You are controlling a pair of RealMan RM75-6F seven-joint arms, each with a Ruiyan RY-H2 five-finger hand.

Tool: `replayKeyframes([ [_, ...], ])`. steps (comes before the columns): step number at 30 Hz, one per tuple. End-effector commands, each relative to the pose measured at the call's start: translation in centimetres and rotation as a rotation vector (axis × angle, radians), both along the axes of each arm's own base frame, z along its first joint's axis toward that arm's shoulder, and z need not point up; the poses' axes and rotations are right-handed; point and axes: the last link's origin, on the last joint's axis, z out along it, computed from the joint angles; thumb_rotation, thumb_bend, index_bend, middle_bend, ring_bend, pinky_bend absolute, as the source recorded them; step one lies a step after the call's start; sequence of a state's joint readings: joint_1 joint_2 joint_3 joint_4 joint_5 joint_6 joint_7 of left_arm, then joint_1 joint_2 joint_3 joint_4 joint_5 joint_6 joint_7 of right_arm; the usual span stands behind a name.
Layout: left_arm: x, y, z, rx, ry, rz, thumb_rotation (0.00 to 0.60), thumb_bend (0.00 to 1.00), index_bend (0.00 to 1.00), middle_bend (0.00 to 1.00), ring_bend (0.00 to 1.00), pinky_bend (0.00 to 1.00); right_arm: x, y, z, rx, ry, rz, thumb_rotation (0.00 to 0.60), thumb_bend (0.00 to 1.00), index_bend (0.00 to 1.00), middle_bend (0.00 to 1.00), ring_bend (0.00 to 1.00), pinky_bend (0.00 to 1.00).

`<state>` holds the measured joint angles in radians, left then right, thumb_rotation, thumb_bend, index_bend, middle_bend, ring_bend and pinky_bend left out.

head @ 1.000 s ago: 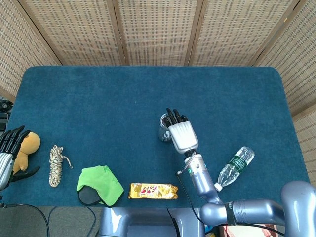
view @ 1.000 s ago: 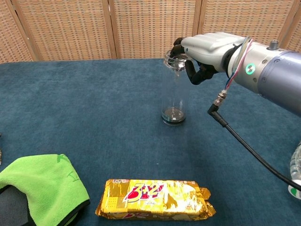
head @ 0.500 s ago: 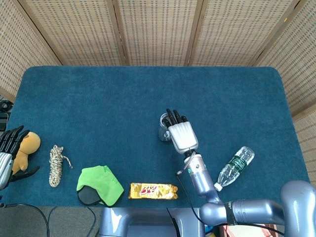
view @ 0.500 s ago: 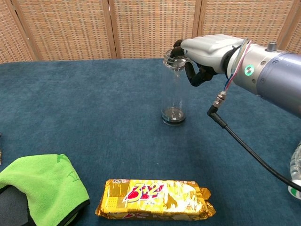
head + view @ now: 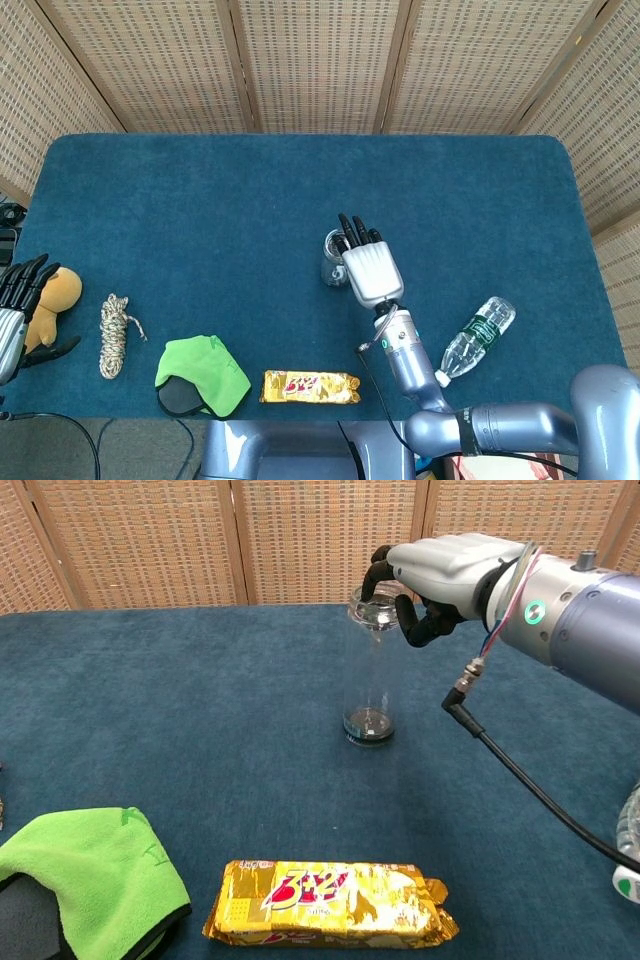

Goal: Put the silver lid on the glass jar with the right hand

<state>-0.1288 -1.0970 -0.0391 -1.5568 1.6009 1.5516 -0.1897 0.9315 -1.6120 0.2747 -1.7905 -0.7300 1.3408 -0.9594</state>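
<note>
Right robot hand [image 5: 430,575] poised at the jar [image 5: 371,670] mouth, lid [image 5: 374,611] seemingly on the rim.

On the blue worktop [image 5: 200,200], centre frame, one glass jar stands upright with one silver lid apparently resting on its mouth; the right robot hand sits just above and beside it, fingers curled, and whether they grip the lid cannot be told. Judged from this, placing looks nearly done, with release and withdrawal left. The left robot hand [image 5: 15,310], far left edge, has fingers spread and holds nothing. Also counted, largest first: one green cloth [image 5: 205,372] at lower left, one gold snack bar [image 5: 310,386] at bottom centre, one water bottle [image 5: 478,336] at lower right, one rope coil [image 5: 115,333] and one orange plush toy [image 5: 55,298] at left.
</note>
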Motion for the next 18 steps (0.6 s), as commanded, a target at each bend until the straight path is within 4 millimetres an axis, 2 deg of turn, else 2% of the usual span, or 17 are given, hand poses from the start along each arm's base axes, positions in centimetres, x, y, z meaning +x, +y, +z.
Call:
replayKeyframes([
  [1, 0.01, -0.01, 0.00, 0.000, 0.000, -0.001, 0.600, 0.17, 0.00, 0.00, 0.00, 0.00, -0.02, -0.04, 0.02, -0.002, 0.000, -0.002, 0.600, 1.00, 0.22, 0.00, 0.00, 0.27],
  [18, 0.05, 0.01, -0.12, -0.004, 0.006, -0.001, 0.600, 0.17, 0.00, 0.00, 0.00, 0.00, -0.49, -0.51, -0.33, -0.001, 0.010, -0.014, 0.600, 1.00, 0.22, 0.00, 0.00, 0.27],
])
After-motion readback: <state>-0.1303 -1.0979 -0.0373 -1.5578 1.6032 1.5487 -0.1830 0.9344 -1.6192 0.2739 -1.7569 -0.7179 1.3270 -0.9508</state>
